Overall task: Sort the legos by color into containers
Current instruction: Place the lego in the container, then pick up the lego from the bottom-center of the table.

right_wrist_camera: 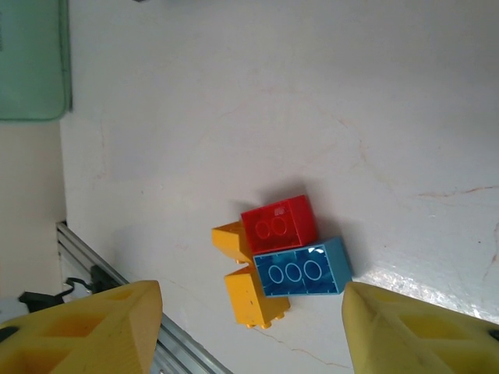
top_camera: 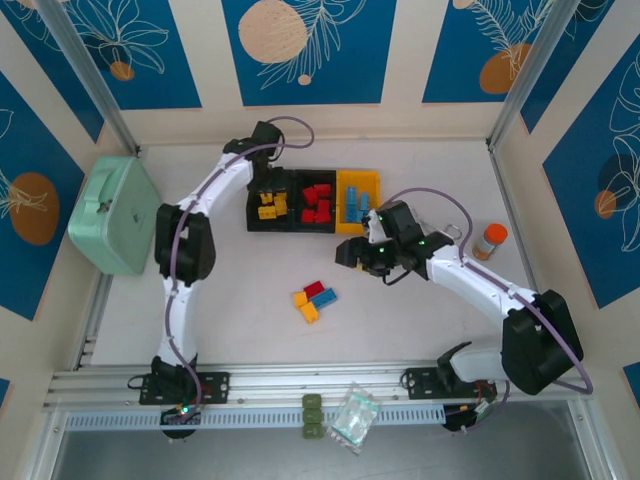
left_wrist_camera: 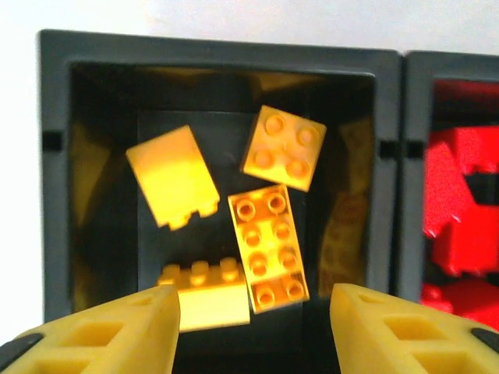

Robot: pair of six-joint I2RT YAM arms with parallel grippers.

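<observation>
Three joined bins stand at the back of the table. The left black bin [top_camera: 252,210] holds yellow bricks [left_wrist_camera: 272,245], the middle black bin [top_camera: 298,226] holds red bricks [left_wrist_camera: 460,202], and the yellow-orange bin [top_camera: 343,186] holds blue ones. My left gripper [left_wrist_camera: 253,312] hovers open above the yellow bricks, gripping nothing. On the bare table lies a small cluster: a red brick [right_wrist_camera: 279,224], a blue brick [right_wrist_camera: 302,269] and two yellow bricks [right_wrist_camera: 253,296]. My right gripper [right_wrist_camera: 249,312] stands open above the table, just short of that cluster and apart from it.
A mint-green case [top_camera: 112,215] sits at the far left and an orange-capped bottle [top_camera: 489,241] at the right. Olive-green blocks [top_camera: 314,415] and a clear bag [top_camera: 355,415] lie on the front rail [top_camera: 300,380].
</observation>
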